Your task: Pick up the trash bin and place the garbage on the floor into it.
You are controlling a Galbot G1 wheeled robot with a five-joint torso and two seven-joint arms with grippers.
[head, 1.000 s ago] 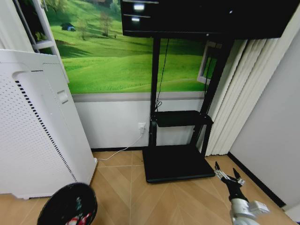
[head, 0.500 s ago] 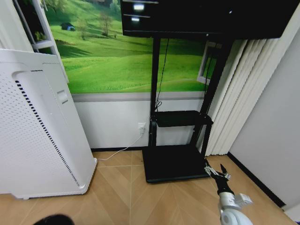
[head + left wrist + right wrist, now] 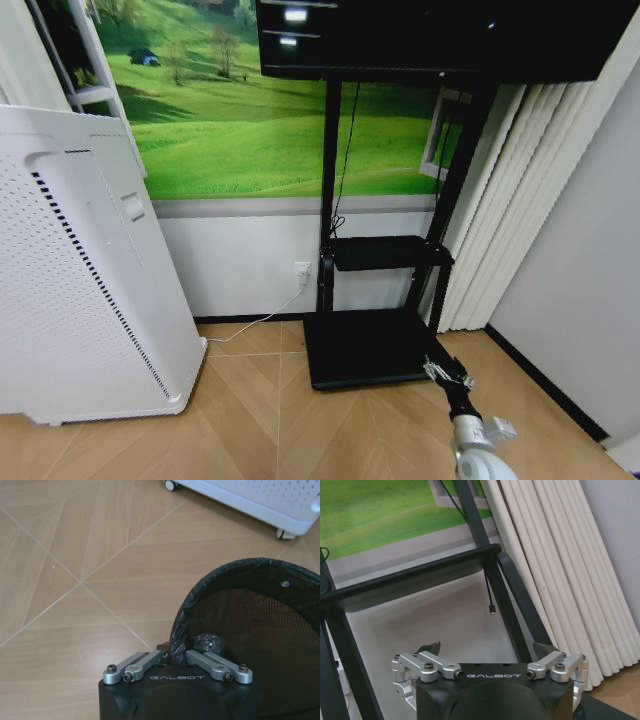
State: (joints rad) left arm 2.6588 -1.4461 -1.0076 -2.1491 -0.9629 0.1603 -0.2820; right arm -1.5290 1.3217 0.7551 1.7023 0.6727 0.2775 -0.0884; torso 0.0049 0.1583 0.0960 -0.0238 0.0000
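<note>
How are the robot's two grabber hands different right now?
The left gripper is shut on the trash bin rim, while the right gripper is open and holds nothing. The left hangs over the floor; the right points toward the TV stand. Both are silver and black.

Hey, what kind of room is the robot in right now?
Probably a living room or a mock-up of one. A black television on a black metal floor stand stands before a green meadow wall mural, beside a tall white perforated appliance, with white pleated curtains and tan herringbone wooden floor.
</note>
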